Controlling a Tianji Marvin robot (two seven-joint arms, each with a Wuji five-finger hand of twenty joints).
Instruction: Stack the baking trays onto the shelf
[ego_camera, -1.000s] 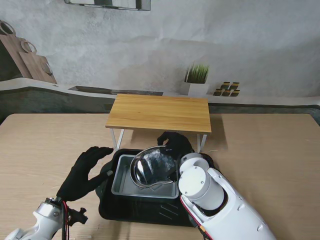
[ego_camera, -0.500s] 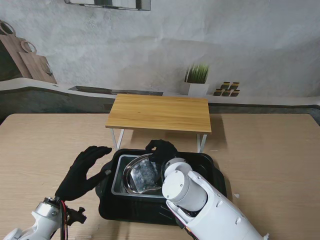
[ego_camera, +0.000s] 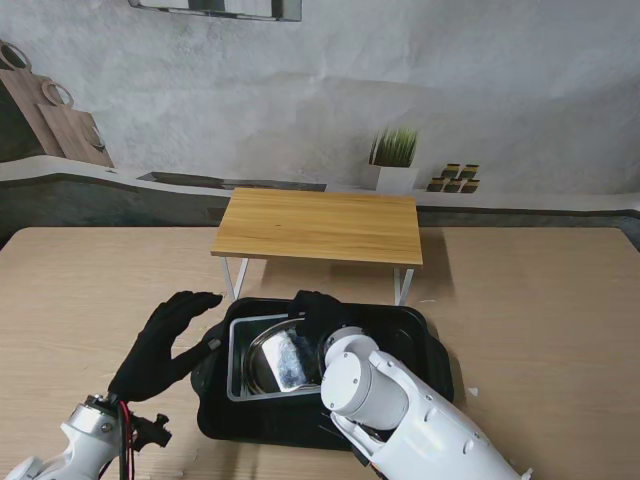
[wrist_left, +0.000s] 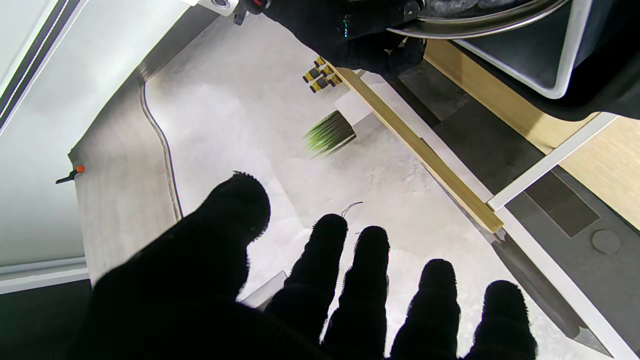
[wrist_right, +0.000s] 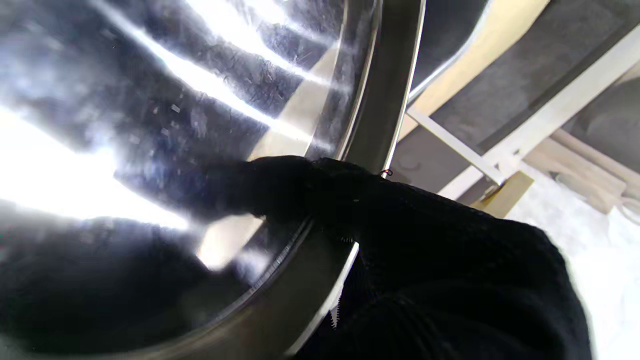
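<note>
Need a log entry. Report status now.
Right hand shut on round steel pan, inside silver rectangular tray in black tray. Left hand open beside it. Wooden shelf bare.

The left hand hovers on its side with its fingers spread and holding nothing, while the right hand is curled closed, forearm angled forward.

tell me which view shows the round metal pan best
The stand view: the round metal pan shows nearly whole, inside the rectangular tray, its right side hidden by the right arm. The right wrist view shows only its glaring inside and rim; the left wrist view, a sliver of rim.
</note>
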